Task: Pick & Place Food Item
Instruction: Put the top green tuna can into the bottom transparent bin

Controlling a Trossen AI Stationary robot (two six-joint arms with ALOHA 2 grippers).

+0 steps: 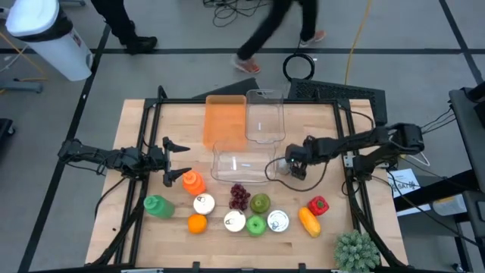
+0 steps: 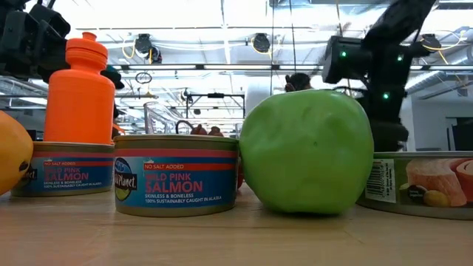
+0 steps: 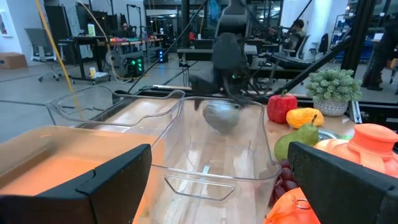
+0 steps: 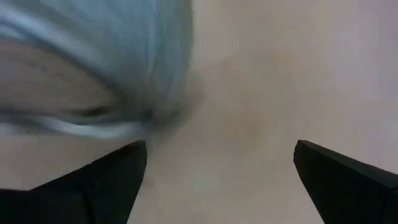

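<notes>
Now hovering, right gripper [image 1: 290, 168] spread wide beside round silver can [image 1: 277, 164] (left gripper [image 1: 179, 159] also wide, idle).

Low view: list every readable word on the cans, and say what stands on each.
Middle can: "NO SALT ADDED", "SALMON", "SKINLESS & BONELESS", "100% SUSTAINABLY CAUGHT IN ALASKA"; nothing on it.
Left can: "NO SALT ADDED", "SALMON"; the orange bottle seems to stand behind it.
Right can: barcode digits too small to read.
</notes>
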